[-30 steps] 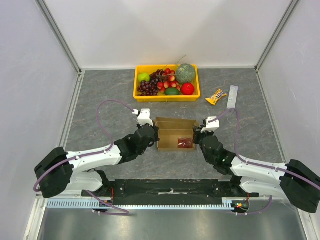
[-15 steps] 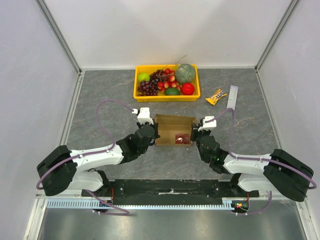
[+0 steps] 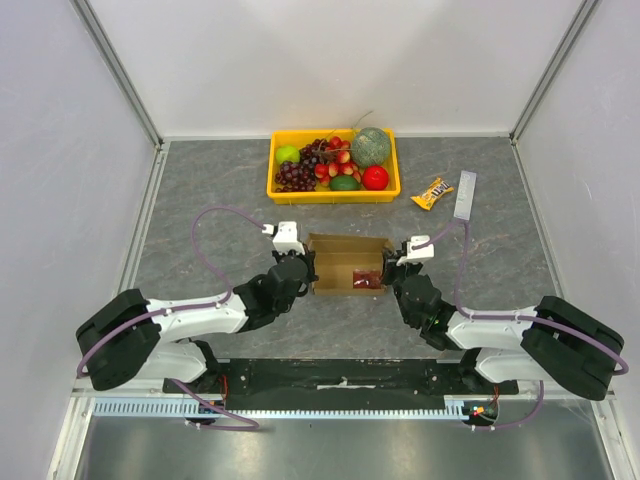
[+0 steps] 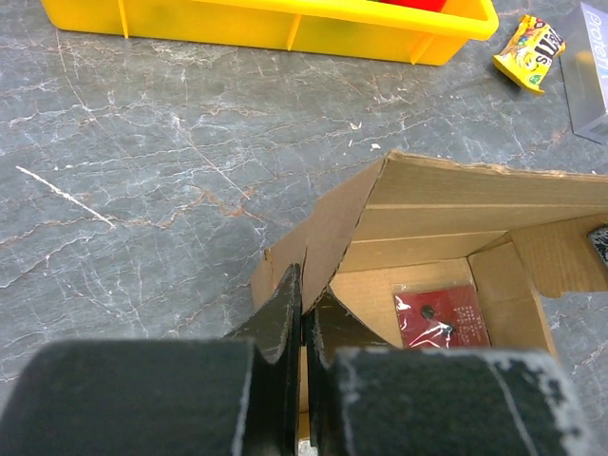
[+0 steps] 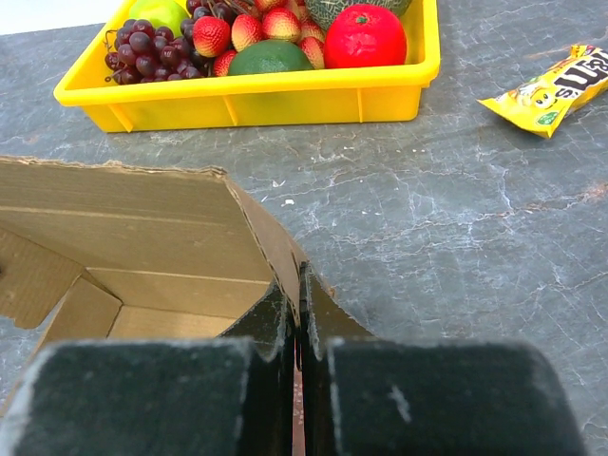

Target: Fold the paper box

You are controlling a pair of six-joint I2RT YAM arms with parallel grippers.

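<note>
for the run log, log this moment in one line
left gripper: shut on brown cardboard paper box left wall | right gripper: shut on right wall | dark-red packet: inside box

Centre: paper box (image 3: 348, 262) between left gripper (image 3: 308, 268) and right gripper (image 3: 392, 272), small packet (image 3: 367, 282) inside it (toward the right end); fruit tray (image 3: 333, 193) behind the box, candy bag (image 3: 432, 192) right of the tray, clear strip (image 3: 466, 194) just right of that.

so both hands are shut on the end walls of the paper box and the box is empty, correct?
Not empty: a dark-red packet lies inside the paper box, on its floor; the left wrist view shows it. The left hand and right hand are each shut on an end wall.
</note>
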